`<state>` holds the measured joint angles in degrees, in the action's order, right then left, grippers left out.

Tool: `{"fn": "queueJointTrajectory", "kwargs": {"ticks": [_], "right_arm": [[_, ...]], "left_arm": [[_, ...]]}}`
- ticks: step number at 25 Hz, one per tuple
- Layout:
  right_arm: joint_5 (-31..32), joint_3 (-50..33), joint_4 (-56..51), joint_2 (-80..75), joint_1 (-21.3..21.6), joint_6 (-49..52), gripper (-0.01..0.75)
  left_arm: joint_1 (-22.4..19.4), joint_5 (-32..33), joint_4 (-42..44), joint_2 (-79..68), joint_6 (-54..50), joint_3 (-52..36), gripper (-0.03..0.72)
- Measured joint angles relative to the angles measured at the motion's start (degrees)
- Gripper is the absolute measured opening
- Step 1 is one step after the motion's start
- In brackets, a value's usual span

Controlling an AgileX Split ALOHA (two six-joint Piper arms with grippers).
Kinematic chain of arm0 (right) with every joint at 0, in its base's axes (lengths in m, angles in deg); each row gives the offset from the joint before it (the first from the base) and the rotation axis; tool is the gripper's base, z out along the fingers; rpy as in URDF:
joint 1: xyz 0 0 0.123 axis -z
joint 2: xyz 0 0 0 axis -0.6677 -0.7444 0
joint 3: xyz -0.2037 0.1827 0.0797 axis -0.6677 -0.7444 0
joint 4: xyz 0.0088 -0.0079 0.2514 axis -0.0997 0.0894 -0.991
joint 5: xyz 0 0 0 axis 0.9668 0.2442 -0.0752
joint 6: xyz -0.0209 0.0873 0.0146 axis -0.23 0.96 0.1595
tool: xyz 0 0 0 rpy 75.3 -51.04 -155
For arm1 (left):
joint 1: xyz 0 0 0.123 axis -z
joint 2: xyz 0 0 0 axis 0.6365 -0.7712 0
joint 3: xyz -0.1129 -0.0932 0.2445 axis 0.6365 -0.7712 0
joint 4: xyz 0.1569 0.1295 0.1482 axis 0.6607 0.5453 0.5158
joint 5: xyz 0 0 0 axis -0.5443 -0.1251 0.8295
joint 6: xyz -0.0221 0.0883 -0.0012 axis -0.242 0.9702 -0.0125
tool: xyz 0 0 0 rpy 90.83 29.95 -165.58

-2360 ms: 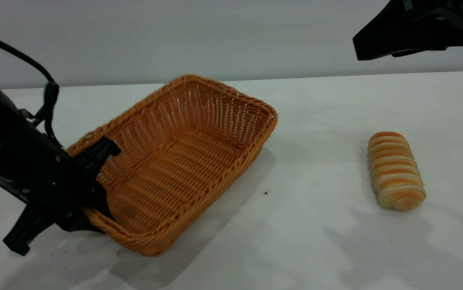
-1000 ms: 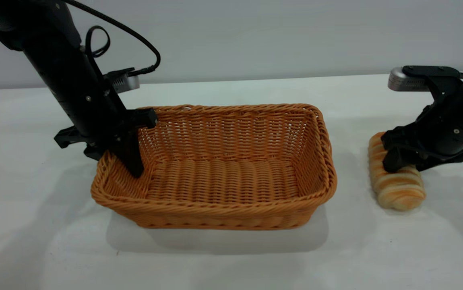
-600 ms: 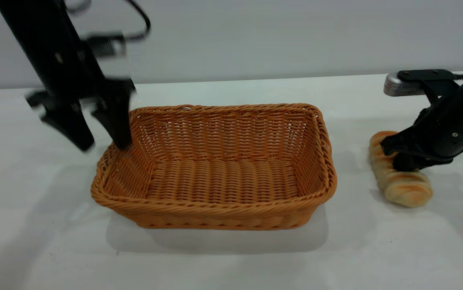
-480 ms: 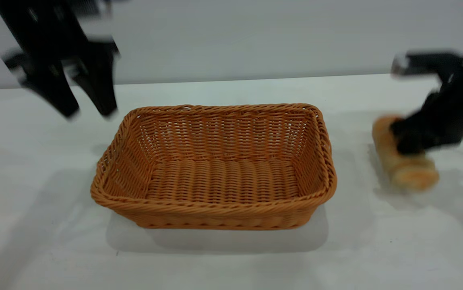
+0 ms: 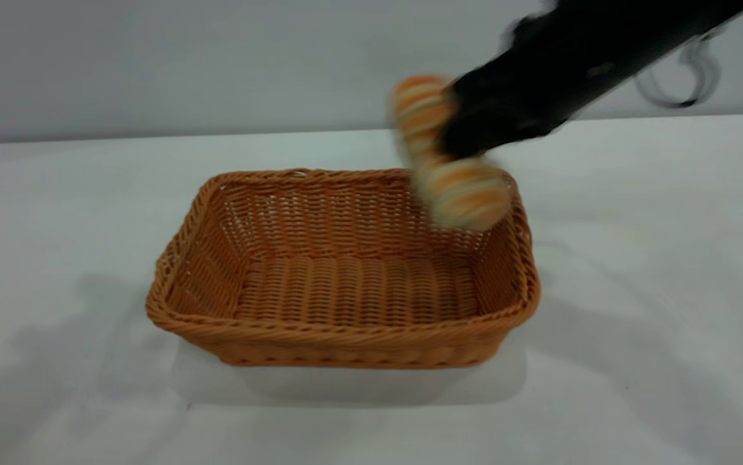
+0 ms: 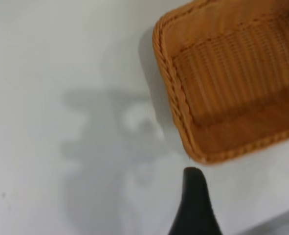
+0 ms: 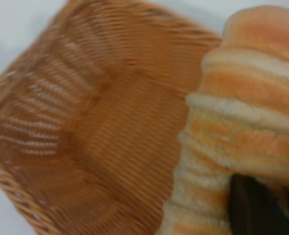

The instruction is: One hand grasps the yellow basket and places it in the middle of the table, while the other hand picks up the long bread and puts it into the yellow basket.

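1. The yellow basket (image 5: 345, 271) stands flat on the desk (image 5: 656, 271), about in its middle, and it is empty. Its long axis runs across the exterior view, from side to side.
2. The right tool (image 5: 459, 139) is closed on the long bread (image 5: 452, 168) and holds it in the air, above the basket's right end, near the far right corner of the rim. The bread touches neither the basket nor the desk.
3. The bread hangs tilted, its lower end pointing down toward the basket's right end wall. Its long axis is not yet in line with the basket's long axis.
4. In the right wrist view the bread (image 7: 242, 142) fills one side and the basket floor (image 7: 100, 142) lies open just beside and below it.
5. As I judge it, the coming move depends on this: the free floor lies to the left of the bread and lower, so the bread should go inward from the right end and then down.
6. The left tool (image 6: 195, 205) is away from the basket, off its left end, over bare desk. Only one dark tip is visible, so I cannot tell if it is open or closed.
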<state>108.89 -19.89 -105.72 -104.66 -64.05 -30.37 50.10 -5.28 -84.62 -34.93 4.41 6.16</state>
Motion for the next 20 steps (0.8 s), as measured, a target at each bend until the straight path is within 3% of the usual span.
{"fn": "queueJointTrajectory", "kwargs": {"ticks": [3,6,10,13,15,17,20], "right_arm": [[-3.47,3.18,-1.37,-6.05,-5.19,-2.79,0.064],[-7.38,4.02,-1.38,-9.90,-7.00,-3.22,0.115],[-6.96,4.05,0.08,-8.80,-6.63,-1.86,0.348],[-1.07,3.99,6.19,-3.24,-5.30,3.47,0.565],[5.34,3.99,13.22,2.71,-3.89,10.04,0.637],[12.11,3.99,22.33,9.02,-2.14,19.64,0.655],[23.97,3.99,38.83,18.65,-0.80,33.92,0.619]], "left_arm": [[0.00,3.36,0.75,3.33,-0.44,0.00,0.594],[0.00,3.44,1.64,5.40,-0.56,0.00,0.594],[0.00,3.44,3.39,7.27,-0.56,-0.72,0.594],[0.00,3.44,4.84,9.95,-0.61,-3.58,0.594],[0.00,3.44,5.88,12.68,-1.15,-6.07,0.594],[0.00,3.44,6.71,16.72,-2.00,-8.71,0.594],[0.00,3.48,7.54,23.86,-3.23,-13.67,0.594]]}}
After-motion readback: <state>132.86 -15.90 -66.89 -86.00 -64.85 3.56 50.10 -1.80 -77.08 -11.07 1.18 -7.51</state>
